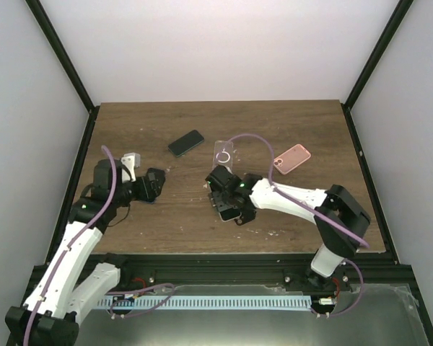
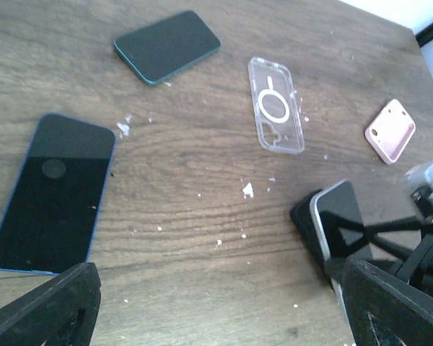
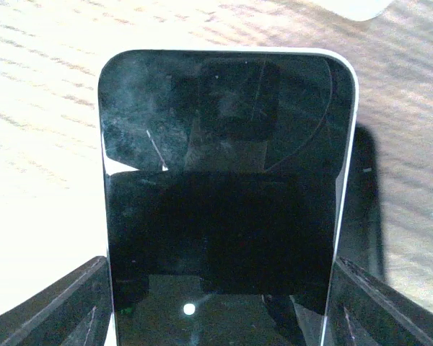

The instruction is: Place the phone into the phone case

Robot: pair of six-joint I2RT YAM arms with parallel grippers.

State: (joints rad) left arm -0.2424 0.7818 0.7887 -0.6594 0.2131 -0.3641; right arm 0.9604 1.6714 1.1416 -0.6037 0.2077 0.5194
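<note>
A phone with a dark screen and white edge sits between the fingers of my right gripper, which is shut on its two long sides. In the left wrist view that phone is tilted up off the wood, with a black phone case under it. A clear phone case with a ring on it lies flat just beyond the right gripper. A pink case lies further right. My left gripper hangs open over bare wood, and in the top view this left gripper is left of centre.
A blue-edged phone lies face up beside the left gripper. A dark teal phone lies towards the back, left of the clear case. White crumbs dot the wooden table. Black frame posts and white walls close in the sides.
</note>
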